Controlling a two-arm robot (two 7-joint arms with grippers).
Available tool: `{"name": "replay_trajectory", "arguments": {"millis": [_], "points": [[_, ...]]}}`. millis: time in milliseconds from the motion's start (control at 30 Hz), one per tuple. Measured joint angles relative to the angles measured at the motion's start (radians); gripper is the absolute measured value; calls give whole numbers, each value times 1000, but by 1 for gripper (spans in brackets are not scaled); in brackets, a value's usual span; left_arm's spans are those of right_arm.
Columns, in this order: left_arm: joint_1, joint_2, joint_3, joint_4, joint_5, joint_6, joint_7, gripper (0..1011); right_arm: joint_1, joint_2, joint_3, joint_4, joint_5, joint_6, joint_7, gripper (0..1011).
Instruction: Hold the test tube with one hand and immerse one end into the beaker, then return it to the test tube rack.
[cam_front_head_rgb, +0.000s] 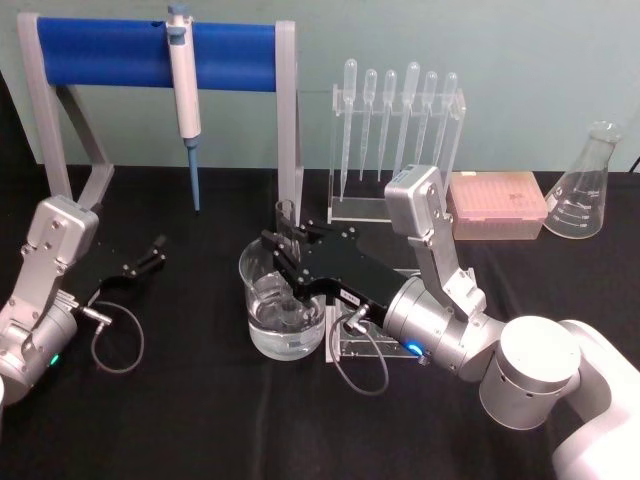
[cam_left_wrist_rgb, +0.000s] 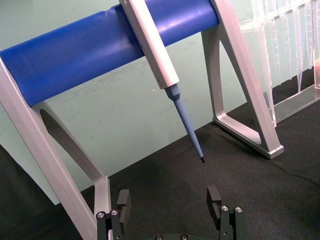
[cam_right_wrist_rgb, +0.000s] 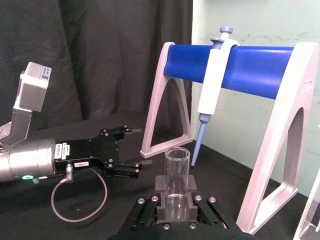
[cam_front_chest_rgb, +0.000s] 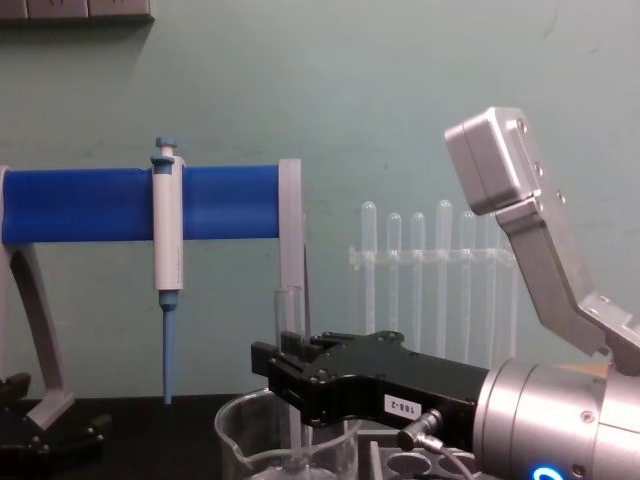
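Black cloth worktop (cam_front_head_rgb: 200, 420), pale green wall behind. Places are given from the beaker.

- Beaker (cam_front_head_rgb: 262, 335): wide clear glass with a spout, at the worktop's middle, holding clear liquid.
- Test tube (cam_front_head_rgb: 287, 218): clear glass, upright, open rim above the beaker's rim and lower part down inside the beaker. Whether it touches the bottom cannot be told. The right wrist view shows it (cam_right_wrist_rgb: 177, 170) clamped between two pads.
- Right end effector (cam_front_head_rgb: 283, 262): black, reaching in from the beaker's right and level over its rim. Its fingers pinch the test tube on both sides.
- Left end effector (cam_front_head_rgb: 155, 250): well to the beaker's left and low over the worktop. Its fingers are spread with nothing between them, as the left wrist view (cam_left_wrist_rgb: 168, 196) shows.
- Test tube rack (cam_front_head_rgb: 345, 350): clear, just beside the beaker on its right, under the right arm.
- Pipette stand (cam_front_head_rgb: 160, 52): blue bar on grey legs, behind the beaker and to its left. A micropipette (cam_front_head_rgb: 183, 90) hangs from the bar, tip down.
- Rack of plastic dropper pipettes (cam_front_head_rgb: 395, 110): behind the beaker, to its right.
- Pink tip box (cam_front_head_rgb: 495, 205): farther right, behind.
- Erlenmeyer flask (cam_front_head_rgb: 585, 190): farthest right, behind.
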Motion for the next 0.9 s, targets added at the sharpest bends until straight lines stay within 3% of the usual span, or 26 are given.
{"name": "replay_trajectory", "arguments": {"millis": [900], "points": [[0,0,0,0,0,0,0,1000,0,0,0,0,0,0,0,224]]}}
